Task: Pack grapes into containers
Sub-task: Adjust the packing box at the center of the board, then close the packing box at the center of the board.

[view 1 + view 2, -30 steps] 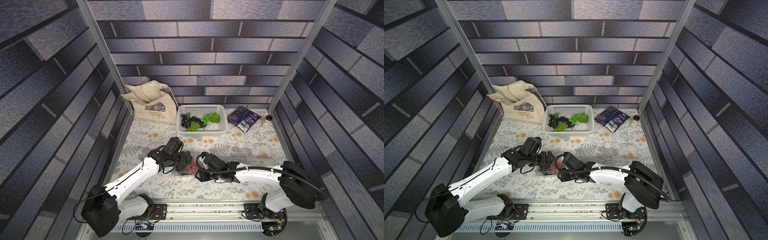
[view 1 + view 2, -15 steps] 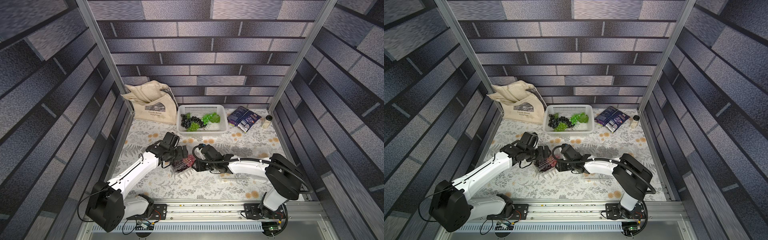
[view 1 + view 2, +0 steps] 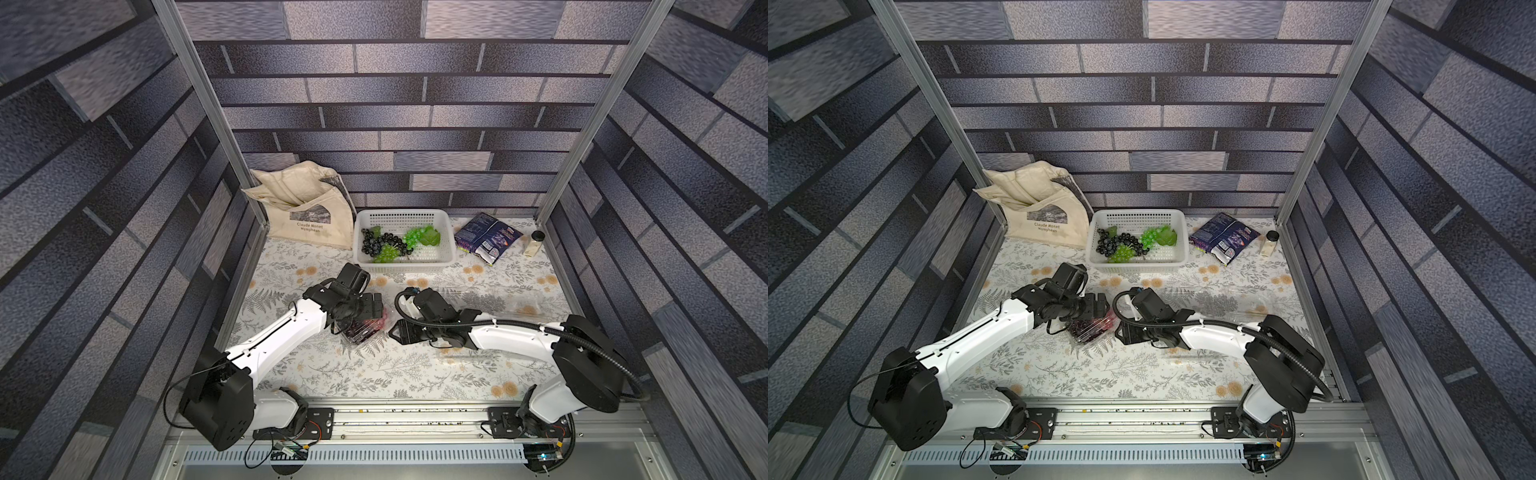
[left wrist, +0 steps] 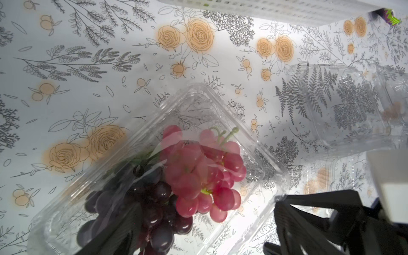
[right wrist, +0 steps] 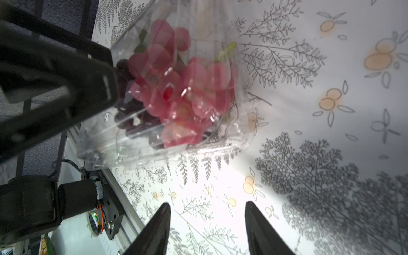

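A clear container (image 3: 362, 331) (image 3: 1087, 331) (image 4: 254, 152) (image 5: 176, 145) with its lid down holds red grapes (image 4: 198, 172) (image 5: 187, 88) and dark purple grapes (image 4: 159, 220). It sits tilted at the table's middle left. My left gripper (image 3: 368, 309) (image 3: 1096, 307) (image 4: 203, 216) spans its width, one finger pressed on each side. My right gripper (image 3: 395, 332) (image 3: 1121, 330) (image 5: 207, 204) stands open just right of the container, over bare tablecloth with nothing between its fingers. Dark grapes (image 3: 378, 243) and green grapes (image 3: 415, 235) lie in the basket at the back.
The white basket (image 3: 403, 216) stands at the back middle, with a cloth tote bag (image 3: 307, 212) to its left. A snack bag (image 3: 486, 237) and a small jar (image 3: 534, 243) are to its right. Empty clear containers (image 3: 525, 305) (image 4: 342, 110) lie on the right, one (image 3: 465, 353) by my right arm.
My right gripper reached back alongside the container, then drew a little nearer again, and its jaws have widened. The left gripper and the container shifted only slightly.
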Robot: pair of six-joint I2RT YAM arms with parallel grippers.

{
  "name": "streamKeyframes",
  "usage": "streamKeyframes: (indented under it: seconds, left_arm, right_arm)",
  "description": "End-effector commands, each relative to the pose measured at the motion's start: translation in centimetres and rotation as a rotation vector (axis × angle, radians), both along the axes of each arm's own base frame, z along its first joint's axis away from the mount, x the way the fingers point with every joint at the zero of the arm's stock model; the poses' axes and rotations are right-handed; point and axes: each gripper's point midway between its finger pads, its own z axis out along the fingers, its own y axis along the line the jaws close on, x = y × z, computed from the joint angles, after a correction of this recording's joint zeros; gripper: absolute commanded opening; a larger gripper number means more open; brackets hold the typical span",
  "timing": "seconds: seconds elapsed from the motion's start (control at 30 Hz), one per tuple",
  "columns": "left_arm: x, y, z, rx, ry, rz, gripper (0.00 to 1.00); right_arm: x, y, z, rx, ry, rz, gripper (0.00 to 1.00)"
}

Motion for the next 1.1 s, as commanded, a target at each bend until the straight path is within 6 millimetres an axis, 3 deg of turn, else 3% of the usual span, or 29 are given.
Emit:
streamKeyframes:
  seconds: [0.0, 0.2, 0.53, 1.07]
  left_arm:
    - [-0.3, 0.6, -0.1, 0.065, 0.001, -0.023, 0.96]
    - [-1.1, 0.8, -1.0, 0.109, 0.018, -0.048, 0.96]
    - [-1.8, 0.6, -2.3, 0.130, 0.048, -0.081, 0.95]
    - [-2.7, 0.7, -3.1, 0.147, 0.086, -0.117, 0.95]
  right_arm:
    - [-0.7, -1.4, 0.3, 0.062, 0.072, -0.040, 0.56]
    - [0.9, -2.0, 1.9, 0.239, 0.130, -0.130, 0.56]
    - [5.4, -1.4, 2.4, 0.494, 0.192, -0.248, 0.58]
    - [5.9, -0.2, 1.8, 0.519, 0.231, -0.235, 0.53]
